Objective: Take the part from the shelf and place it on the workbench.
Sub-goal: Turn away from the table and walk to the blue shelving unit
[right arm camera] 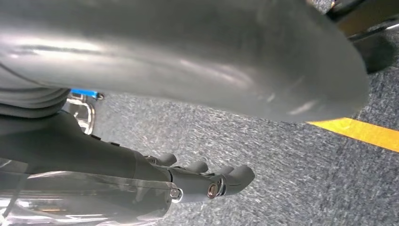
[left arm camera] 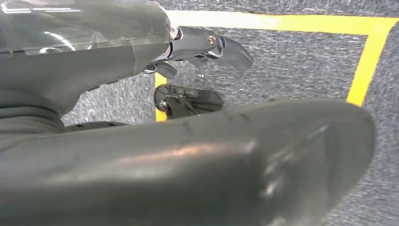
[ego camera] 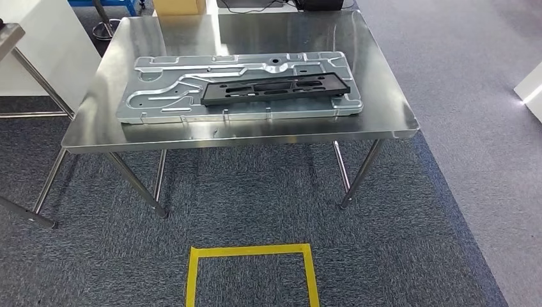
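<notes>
you'll see the black part (ego camera: pixel 276 88) lying on the grey panel (ego camera: pixel 160 96) on the tabletop (ego camera: pixel 255 35). your left hand (left arm camera: pixel 207 47) and right hand (right arm camera: pixel 207 181) hang empty, fingers loosely extended; placement looks done, so just step back.

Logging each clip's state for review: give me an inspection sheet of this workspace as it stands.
Surface: steel workbench, shiny, reflective.
Job's things: black part lies flat on a large silver stamped panel on the bench.
Clutter: nothing seen on the bench beyond these.
Hands: left hand and right hand hang over the carpet, holding nothing, fingers apart.
Cables: dark cable at the bench's far edge.
Surroundings: grey carpet, yellow tape square on the floor before the bench, second table to the left.
</notes>
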